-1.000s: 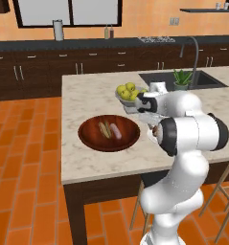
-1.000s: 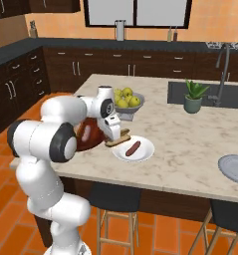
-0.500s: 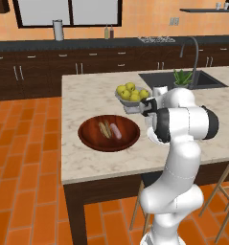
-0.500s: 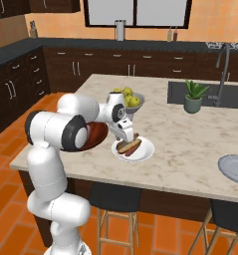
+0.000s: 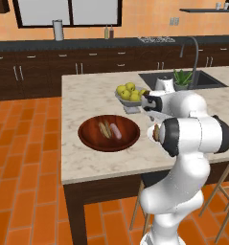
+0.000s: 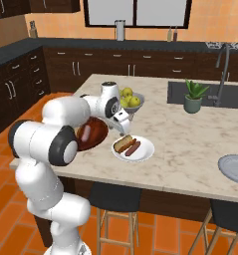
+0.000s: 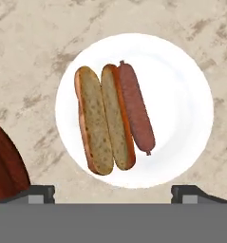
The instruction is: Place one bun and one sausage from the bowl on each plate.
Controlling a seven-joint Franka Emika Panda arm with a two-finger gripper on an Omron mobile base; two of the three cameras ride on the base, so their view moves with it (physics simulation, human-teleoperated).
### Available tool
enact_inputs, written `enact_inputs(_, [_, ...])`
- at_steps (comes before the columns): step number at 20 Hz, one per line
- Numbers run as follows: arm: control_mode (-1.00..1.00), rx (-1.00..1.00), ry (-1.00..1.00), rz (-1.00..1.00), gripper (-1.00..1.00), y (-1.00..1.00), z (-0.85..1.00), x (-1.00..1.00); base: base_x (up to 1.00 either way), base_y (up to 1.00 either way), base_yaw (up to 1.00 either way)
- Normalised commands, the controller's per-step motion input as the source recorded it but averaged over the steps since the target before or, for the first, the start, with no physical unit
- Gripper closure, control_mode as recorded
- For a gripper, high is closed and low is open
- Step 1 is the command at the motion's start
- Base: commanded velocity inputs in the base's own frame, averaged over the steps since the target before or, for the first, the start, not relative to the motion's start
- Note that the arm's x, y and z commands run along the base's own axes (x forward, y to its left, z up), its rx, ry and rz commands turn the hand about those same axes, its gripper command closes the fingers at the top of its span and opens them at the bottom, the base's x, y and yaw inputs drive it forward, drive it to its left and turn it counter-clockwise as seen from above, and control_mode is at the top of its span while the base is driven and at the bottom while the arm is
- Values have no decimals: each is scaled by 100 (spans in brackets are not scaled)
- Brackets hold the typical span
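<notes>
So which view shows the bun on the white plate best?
The hand view: the bun lies split open beside the sausage on the white plate, seen from directly above. The right base view shows it small; in the left base view the arm blocks it.

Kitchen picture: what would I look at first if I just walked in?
Probably the big white robot arm bending over the marble counter. Under its open gripper sits a round white plate with a split tan bun and a reddish sausage side by side. Beside it is a wide dark red-brown wooden bowl.
</notes>
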Motion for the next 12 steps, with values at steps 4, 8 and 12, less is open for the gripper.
enact_inputs(4, [-100,0,12,53,-100,100,39,-15,0,0,0])
enact_inputs(8, [-100,0,9,49,-100,100,26,-1,0,0,0])
enact_inputs(12, [-100,0,1,48,-100,100,-2,40,0,0,0])
